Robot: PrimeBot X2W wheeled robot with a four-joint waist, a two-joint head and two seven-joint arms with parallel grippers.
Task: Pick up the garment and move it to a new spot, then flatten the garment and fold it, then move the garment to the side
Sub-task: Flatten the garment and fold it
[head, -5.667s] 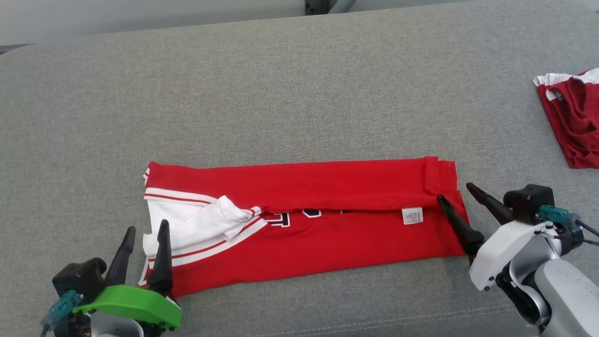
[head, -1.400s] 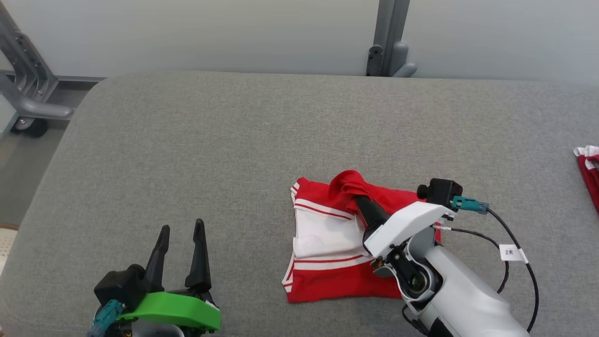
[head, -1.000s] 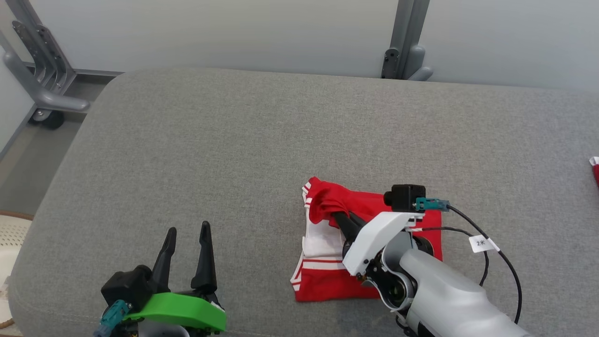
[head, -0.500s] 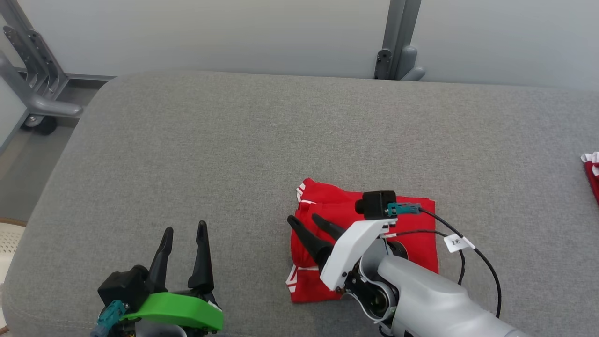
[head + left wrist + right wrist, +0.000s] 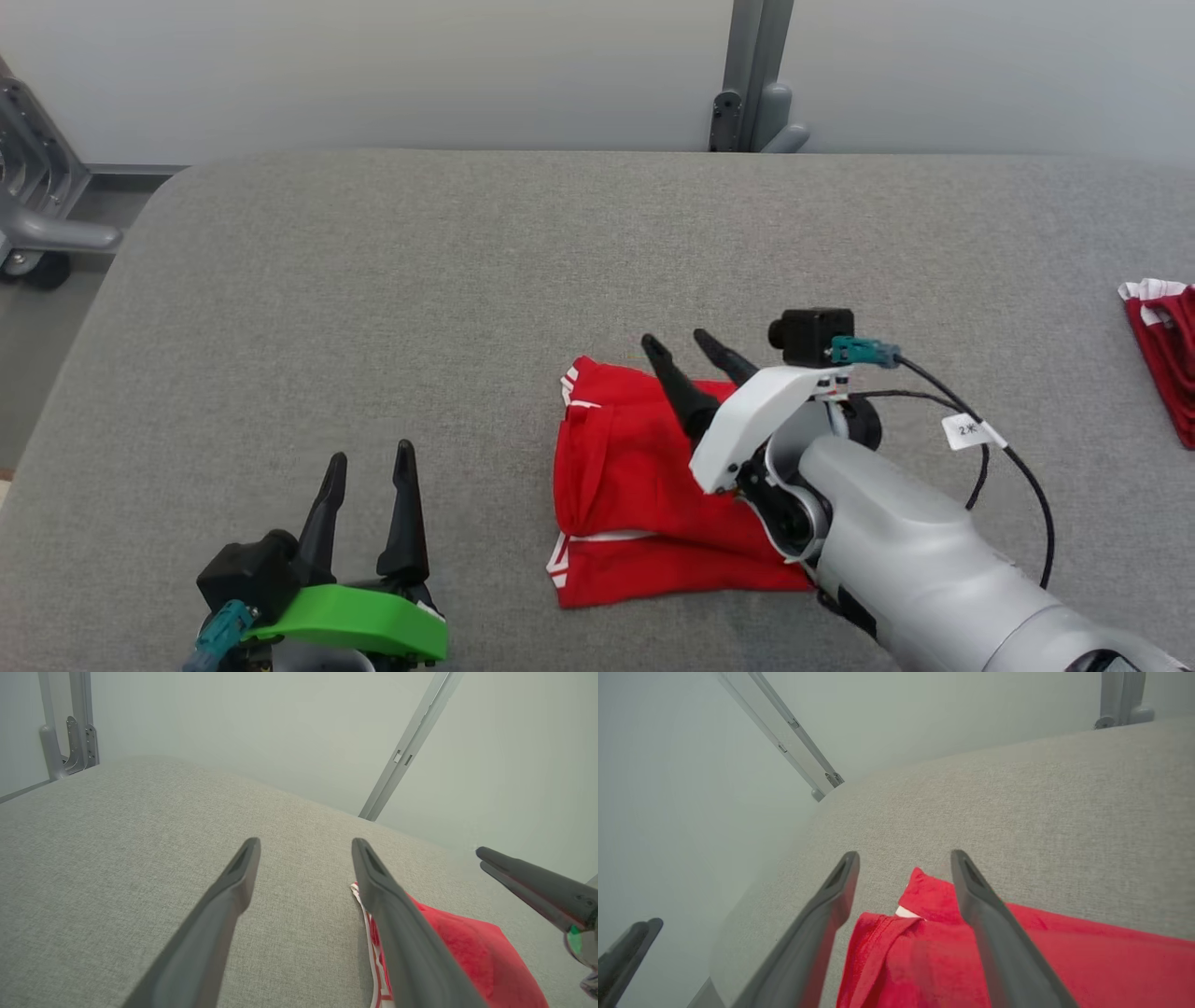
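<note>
Two pairs of fingers stand spread, holding nothing: right gripper [image 5: 677,338] above the folded red garment [image 5: 625,485], left gripper [image 5: 370,453] apart from it

Even, soft light — wrist views edge-warped

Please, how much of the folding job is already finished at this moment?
Done: the red garment lies folded into a compact square on the grey surface. In hand: nothing; the right gripper is open over its far edge, the left gripper open and apart. Left: moving the garment to the side.
</note>
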